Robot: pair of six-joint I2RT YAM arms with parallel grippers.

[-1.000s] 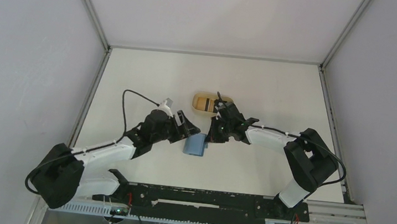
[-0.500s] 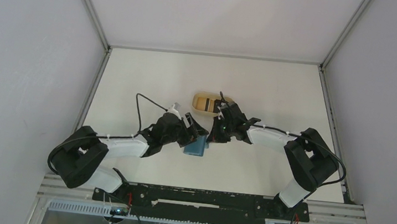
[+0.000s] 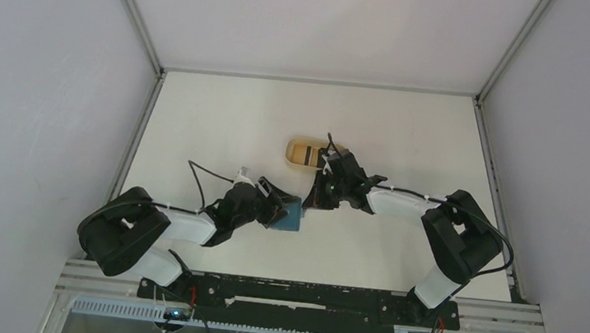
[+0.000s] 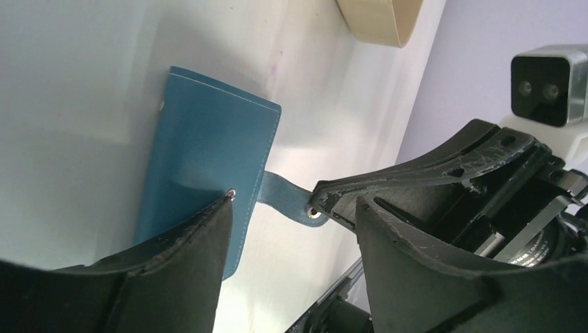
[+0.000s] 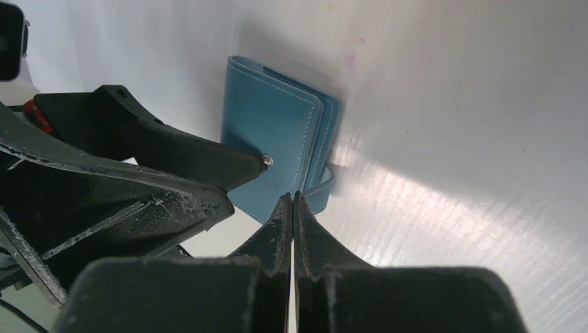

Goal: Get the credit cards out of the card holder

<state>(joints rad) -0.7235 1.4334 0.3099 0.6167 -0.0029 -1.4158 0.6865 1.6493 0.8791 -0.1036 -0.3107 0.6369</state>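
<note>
The teal card holder (image 3: 291,215) lies folded shut on the table; it also shows in the left wrist view (image 4: 201,166) and the right wrist view (image 5: 277,139). Its snap tab (image 4: 283,198) is unsnapped and stretched out to the side. My right gripper (image 3: 315,199) (image 5: 292,198) is shut on the end of the tab. My left gripper (image 3: 279,207) (image 4: 291,208) is open, with one fingertip (image 4: 220,208) resting on the holder beside the metal snap stud (image 5: 267,161). No credit cards are in view.
A beige oval tray (image 3: 310,151) stands just behind the right gripper and shows at the top of the left wrist view (image 4: 378,21). Grey walls enclose the table on three sides. Both arms meet over the holder.
My left arm has folded down and back, bringing its open gripper low onto the holder's left side. The right gripper has stayed at the holder's right edge.
</note>
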